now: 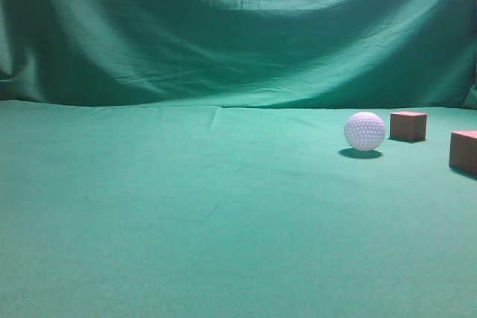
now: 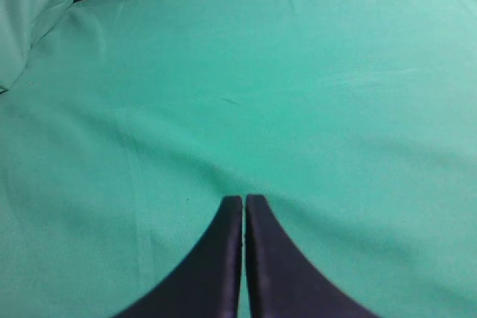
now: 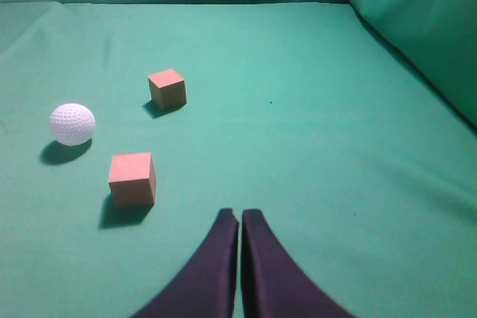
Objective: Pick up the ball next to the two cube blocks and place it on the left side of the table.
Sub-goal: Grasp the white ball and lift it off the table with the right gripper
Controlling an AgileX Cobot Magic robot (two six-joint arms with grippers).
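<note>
Ext. view: ball lay on the table at the right, toward the back edge, with the two cubes to its right; far cube just beside it, near cube cut by the right edge. No arm showed in this view. R wrist view: right gripper hung over bare cloth with its jaws closed tip to tip, holding nothing; ball lay ahead and well to the left of the tips, with the near cube between tips and ball and the far cube further off, ahead-left. Ball touched neither cube. L wrist view: left gripper likewise pressed shut and empty, seeing only green cloth; no ball or cube in its sight. Key relation: ball sat on the right arm's side and only that arm's cam held it, so the R arm was judged the nearer for the pick. Being round, the ball offered no long axis to align with. Approach would likely need jaws opened first and a path left of the near cube, then a carry across to the bare left half of the table.
</note>
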